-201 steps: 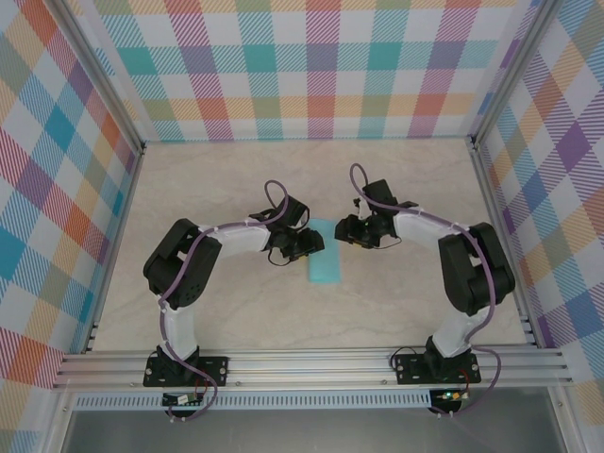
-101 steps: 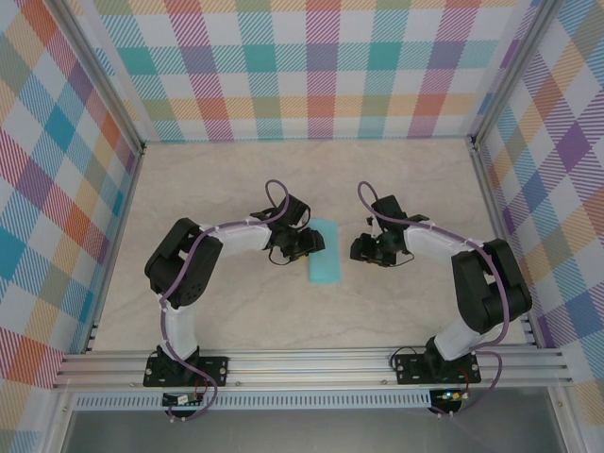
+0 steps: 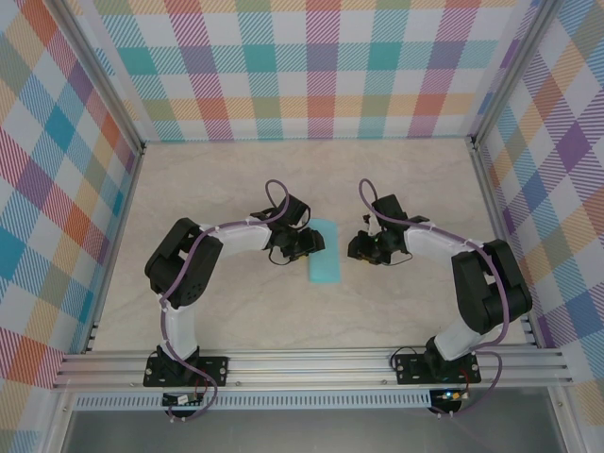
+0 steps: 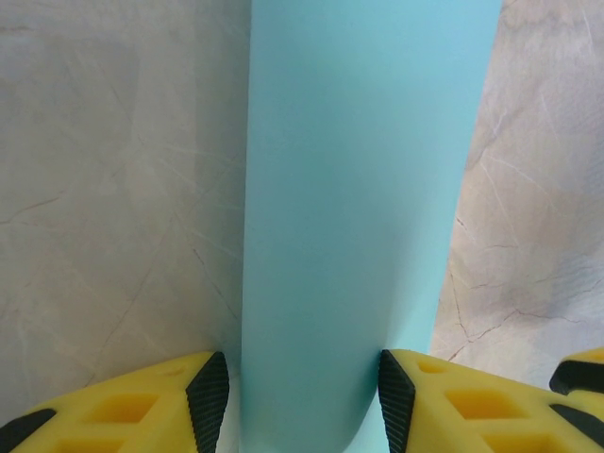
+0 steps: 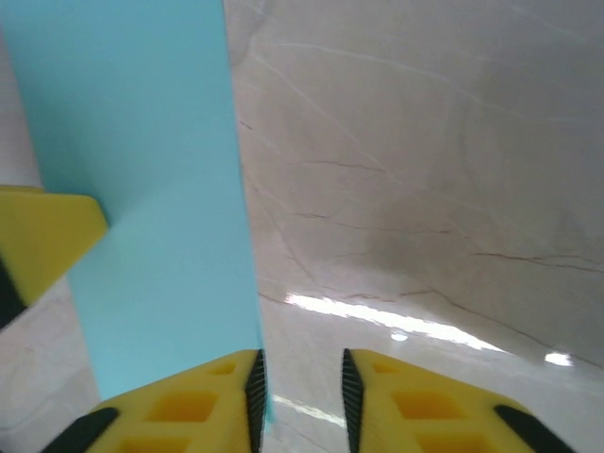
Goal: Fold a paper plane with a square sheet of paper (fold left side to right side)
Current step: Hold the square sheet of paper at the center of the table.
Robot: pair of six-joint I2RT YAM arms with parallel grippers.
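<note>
- The teal paper sheet [image 3: 327,255], folded into a narrow flat strip, lies at the middle of the marbled beige table [image 3: 236,189], its long side running 12 to 6 o'clock.
- The left gripper [image 3: 307,243] sits at the strip's 10 o'clock edge. The left arm's elbow is bent out toward 9 o'clock.
- In the left wrist view both black pads [image 4: 212,396] flank the strip. I cannot tell whether they squeeze it.
- The right gripper [image 3: 357,248] is just beside the strip at 3 o'clock, apart from it. Its jaws are slightly parted and empty.
</note>
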